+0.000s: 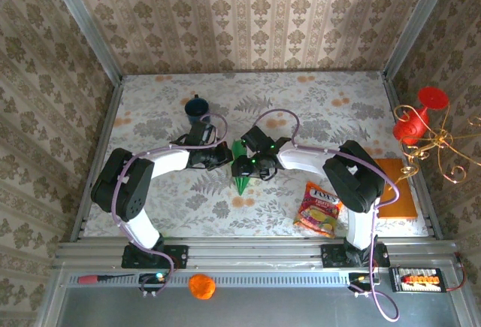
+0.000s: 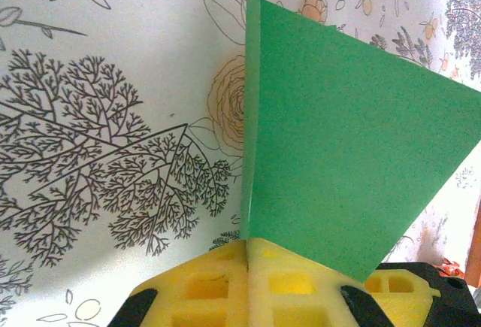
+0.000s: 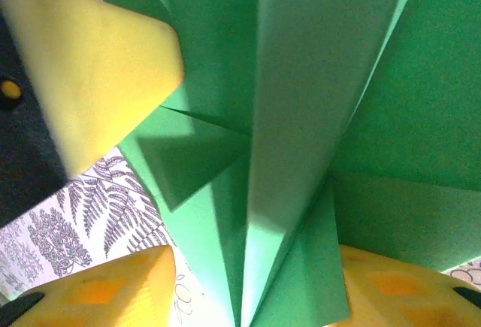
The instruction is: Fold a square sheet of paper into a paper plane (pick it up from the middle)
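Left claw clamped shut on the paper plane, green sheet pinched between its yellow pads. Right claw jaws apart, straddling the plane's ridge, one finger clear of the paper. Plane at mid-worktop, between both claws, point toward the near edge.

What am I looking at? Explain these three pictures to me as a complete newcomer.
Two robot arms are bolted at a table's near edge. The wide picture is from a camera overhead; the other two are from cameras on each wrist. The left arm has its yellow jaws shut on a folded green paper plane. The right arm has its jaws open on either side of it. Also on the table: a blue mug, a snack packet and an orange-brown board.
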Controlling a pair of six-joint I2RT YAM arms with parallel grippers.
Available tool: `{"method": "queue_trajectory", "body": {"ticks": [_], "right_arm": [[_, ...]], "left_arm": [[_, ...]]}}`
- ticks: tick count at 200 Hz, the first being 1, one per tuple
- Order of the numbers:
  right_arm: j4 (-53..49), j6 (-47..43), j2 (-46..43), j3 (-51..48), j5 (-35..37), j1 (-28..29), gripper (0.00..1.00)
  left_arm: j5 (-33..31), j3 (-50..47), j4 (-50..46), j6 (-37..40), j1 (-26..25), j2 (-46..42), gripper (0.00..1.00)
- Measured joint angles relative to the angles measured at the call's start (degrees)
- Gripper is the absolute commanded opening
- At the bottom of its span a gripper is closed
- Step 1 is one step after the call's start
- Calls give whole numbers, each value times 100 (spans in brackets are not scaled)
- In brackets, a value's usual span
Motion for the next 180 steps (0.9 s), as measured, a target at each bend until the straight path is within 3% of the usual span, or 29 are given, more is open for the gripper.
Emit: {"method": "queue_trajectory", "body": {"ticks": [35,121,180], "right_arm": [[-107,0,68,46,92,9,53],[-278,57,76,46,457,20,33],[-319,199,76,83,481,59,34]], "left_arm": [[39,0,7,-2,0,0,0],[55,0,48,-44,0,0,3],[83,0,52,-101,0,-2,4]]}}
